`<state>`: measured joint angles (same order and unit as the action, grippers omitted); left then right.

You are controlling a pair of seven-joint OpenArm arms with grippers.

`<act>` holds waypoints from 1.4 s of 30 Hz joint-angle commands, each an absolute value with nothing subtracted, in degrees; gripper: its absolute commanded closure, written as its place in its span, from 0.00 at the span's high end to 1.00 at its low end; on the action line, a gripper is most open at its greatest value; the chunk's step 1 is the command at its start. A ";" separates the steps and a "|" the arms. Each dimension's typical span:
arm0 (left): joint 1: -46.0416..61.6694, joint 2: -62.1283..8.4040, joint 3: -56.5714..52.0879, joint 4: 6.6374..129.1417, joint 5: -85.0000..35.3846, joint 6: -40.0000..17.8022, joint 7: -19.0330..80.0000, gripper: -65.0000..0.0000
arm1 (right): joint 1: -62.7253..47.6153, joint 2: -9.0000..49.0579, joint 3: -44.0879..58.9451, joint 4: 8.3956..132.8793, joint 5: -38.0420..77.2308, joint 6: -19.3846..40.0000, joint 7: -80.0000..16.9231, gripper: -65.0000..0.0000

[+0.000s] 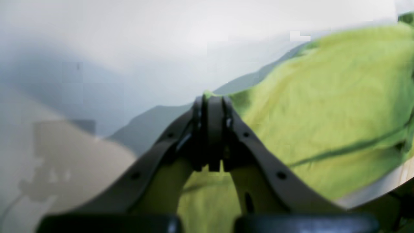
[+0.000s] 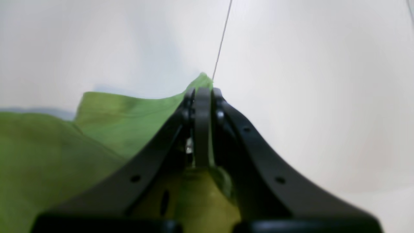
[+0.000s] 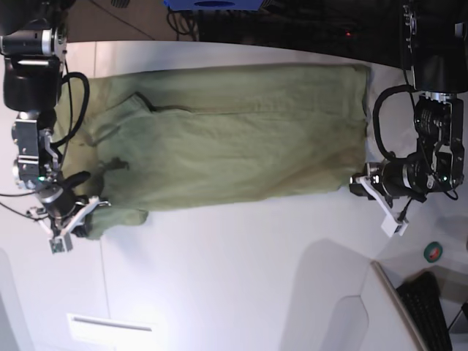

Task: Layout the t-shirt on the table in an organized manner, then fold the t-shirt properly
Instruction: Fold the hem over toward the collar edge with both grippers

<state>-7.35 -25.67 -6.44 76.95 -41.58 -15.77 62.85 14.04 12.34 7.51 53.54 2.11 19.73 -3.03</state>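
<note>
The olive-green t-shirt [image 3: 234, 139] lies spread lengthwise across the white table [image 3: 241, 278], with some folds at its left end. My left gripper [image 3: 358, 180], on the right of the base view, is shut on the shirt's lower right corner. In the left wrist view the left gripper [image 1: 212, 102] pinches a green edge of the t-shirt [image 1: 333, 97]. My right gripper [image 3: 91, 210], on the left of the base view, is shut on the cloth's lower left corner. The right wrist view shows the right gripper [image 2: 202, 92] with a green tip of the t-shirt [image 2: 123, 113] sticking out past its closed jaws.
A thin seam line [image 2: 223, 35] runs across the table ahead of the right gripper. A green tape roll [image 3: 433, 253] and a keyboard [image 3: 431, 311] sit at the lower right. A white strip [image 3: 110, 325] lies near the bottom left. Cables hang beside both arms.
</note>
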 commanded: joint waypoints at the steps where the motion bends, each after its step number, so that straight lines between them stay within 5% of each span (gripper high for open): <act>1: -7.25 -26.59 -7.78 79.08 -42.07 -15.96 63.16 0.00 | 14.64 13.41 7.78 55.69 2.51 19.47 -1.89 0.00; 6: -1.27 -26.77 -11.38 84.88 -42.07 -16.22 64.31 0.00 | 10.95 13.93 8.13 60.00 2.51 19.47 -2.95 0.00; 13: 4.70 -26.86 -17.80 87.34 -42.07 -25.63 66.07 0.00 | 6.37 15.25 8.22 67.47 2.51 19.47 -10.51 0.00; 42: 14.20 -26.86 -17.54 92.97 -41.54 -25.63 66.07 0.00 | -11.91 13.05 13.85 92.79 2.51 19.03 -38.99 0.00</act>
<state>14.59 -25.74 -17.15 92.25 -41.01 -25.54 66.70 -12.56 11.90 13.08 91.44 2.61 19.35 -40.12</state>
